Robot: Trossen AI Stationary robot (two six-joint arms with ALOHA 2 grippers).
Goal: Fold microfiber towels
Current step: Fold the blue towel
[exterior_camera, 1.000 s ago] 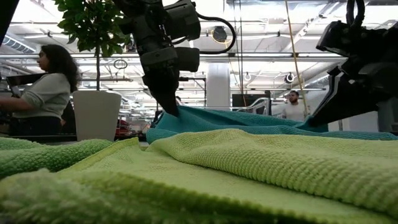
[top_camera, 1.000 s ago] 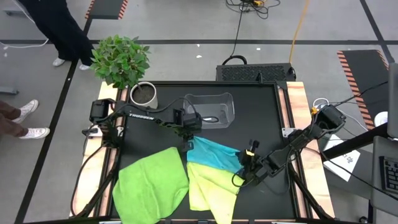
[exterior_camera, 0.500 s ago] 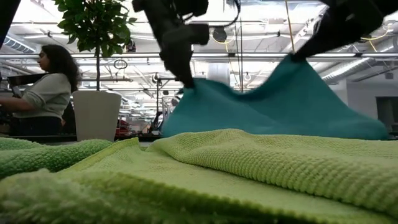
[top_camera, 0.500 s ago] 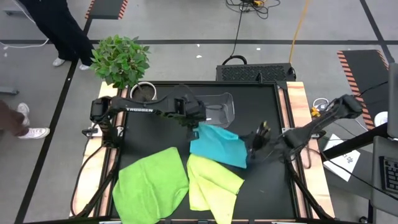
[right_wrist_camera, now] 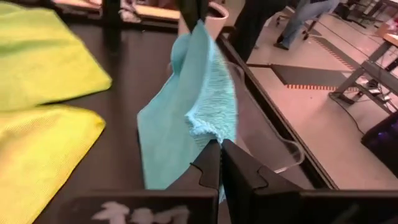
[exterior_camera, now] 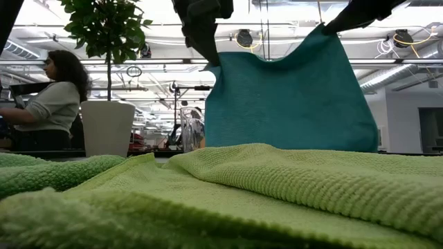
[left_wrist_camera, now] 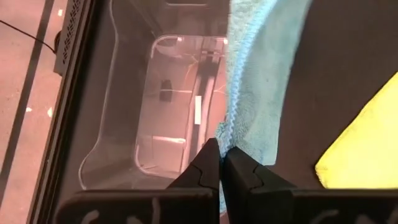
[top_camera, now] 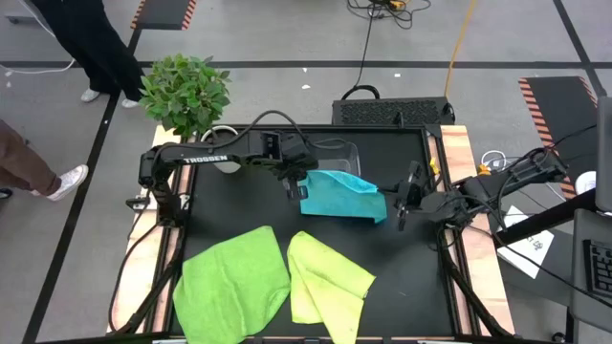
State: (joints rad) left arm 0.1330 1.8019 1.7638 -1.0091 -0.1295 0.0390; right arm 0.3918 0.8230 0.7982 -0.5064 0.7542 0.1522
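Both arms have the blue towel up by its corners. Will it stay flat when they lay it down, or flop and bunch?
Probably floppy: the blue towel sags between the left gripper and right gripper, both with jaws shut on its top corners. Likely light, since pinched corners carry it. Its free lower edge may fold under on landing.

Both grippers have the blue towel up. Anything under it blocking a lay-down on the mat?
Partly. The turquoise towel hangs between left gripper and right gripper, beside the clear bin. Bare mat lies nearer the front, with the yellow-green towel alongside.
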